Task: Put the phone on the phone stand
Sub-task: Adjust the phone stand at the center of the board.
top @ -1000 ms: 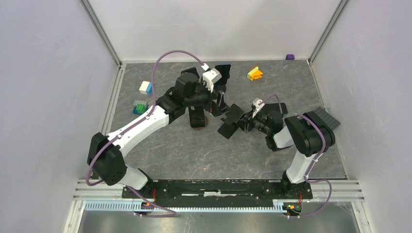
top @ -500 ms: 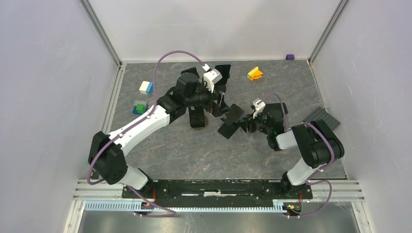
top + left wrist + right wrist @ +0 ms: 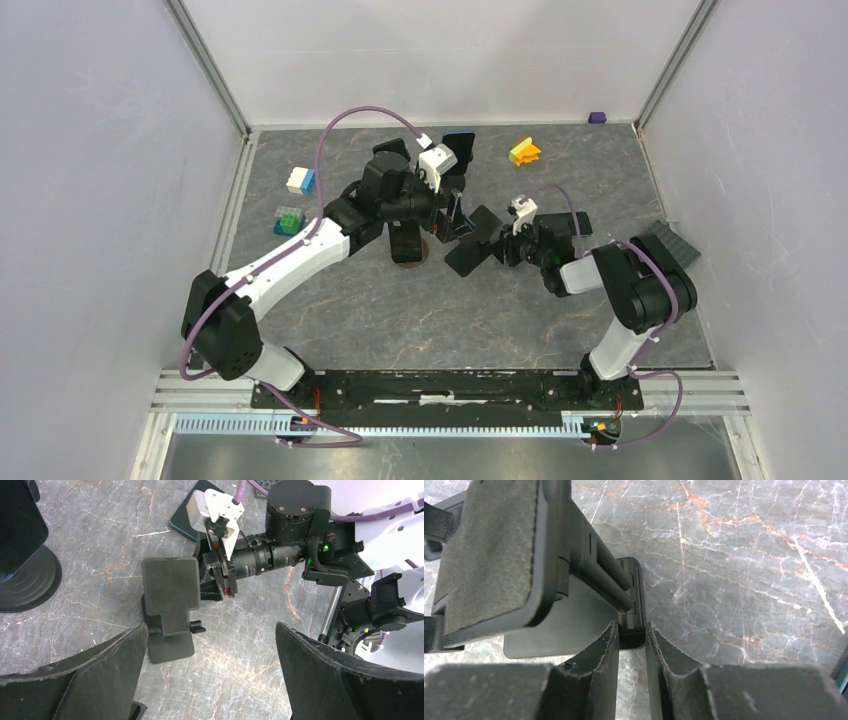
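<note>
Phone stand (image 3: 489,555) hinge pinched by right jaws, left jaws wide open

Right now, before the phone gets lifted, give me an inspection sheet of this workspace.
Surface: dark veined table.
Job's things: phone stand upright mid-table, cradle empty; phone lying flat beside the right wrist, not held.
Clutter: white-blue block, green block, yellow-orange block, purple block, studded grey plate, black object on a round base.
Grippers: left claw open above the stand; right claw closed on the stand's rear hinge.
Cables: purple cables loop free along both arms.
Surroundings: white walls on three sides.
</note>
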{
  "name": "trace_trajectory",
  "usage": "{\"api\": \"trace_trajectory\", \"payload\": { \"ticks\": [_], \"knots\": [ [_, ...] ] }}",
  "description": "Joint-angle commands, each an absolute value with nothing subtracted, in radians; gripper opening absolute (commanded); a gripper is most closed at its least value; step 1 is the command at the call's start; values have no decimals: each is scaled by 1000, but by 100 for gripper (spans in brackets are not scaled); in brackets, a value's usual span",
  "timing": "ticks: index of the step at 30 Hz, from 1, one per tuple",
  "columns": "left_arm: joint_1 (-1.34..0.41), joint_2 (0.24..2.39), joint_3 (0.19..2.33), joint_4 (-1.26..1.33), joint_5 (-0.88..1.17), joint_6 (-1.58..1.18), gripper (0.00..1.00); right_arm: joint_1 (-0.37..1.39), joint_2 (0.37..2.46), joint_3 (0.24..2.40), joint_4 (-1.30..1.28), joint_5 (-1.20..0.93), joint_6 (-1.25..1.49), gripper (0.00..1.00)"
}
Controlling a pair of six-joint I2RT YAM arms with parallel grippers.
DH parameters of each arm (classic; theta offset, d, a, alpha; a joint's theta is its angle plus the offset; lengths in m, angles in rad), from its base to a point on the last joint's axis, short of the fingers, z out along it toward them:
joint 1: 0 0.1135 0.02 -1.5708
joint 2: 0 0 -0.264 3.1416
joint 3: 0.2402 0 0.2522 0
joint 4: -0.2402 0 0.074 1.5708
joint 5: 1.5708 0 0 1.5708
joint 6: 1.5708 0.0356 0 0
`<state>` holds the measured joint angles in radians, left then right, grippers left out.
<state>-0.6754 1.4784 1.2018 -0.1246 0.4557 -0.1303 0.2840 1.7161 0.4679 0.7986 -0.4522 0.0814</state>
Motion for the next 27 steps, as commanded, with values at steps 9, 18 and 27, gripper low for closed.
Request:
{"api": "trace_trajectory", "payload": {
  "ticks": [9, 18, 27],
  "knots": [
    [-681, 1530, 1177, -88, 415, -14, 98, 285, 1763, 645, 668, -371, 26, 31],
    [-761, 1716, 1261, -87, 131, 162, 92, 285, 1752, 651, 611, -376, -41, 29],
    [-768, 1845, 1301, -27, 93, 158, 86, 285, 1760, 643, 606, -389, -44, 25]
  ]
}}
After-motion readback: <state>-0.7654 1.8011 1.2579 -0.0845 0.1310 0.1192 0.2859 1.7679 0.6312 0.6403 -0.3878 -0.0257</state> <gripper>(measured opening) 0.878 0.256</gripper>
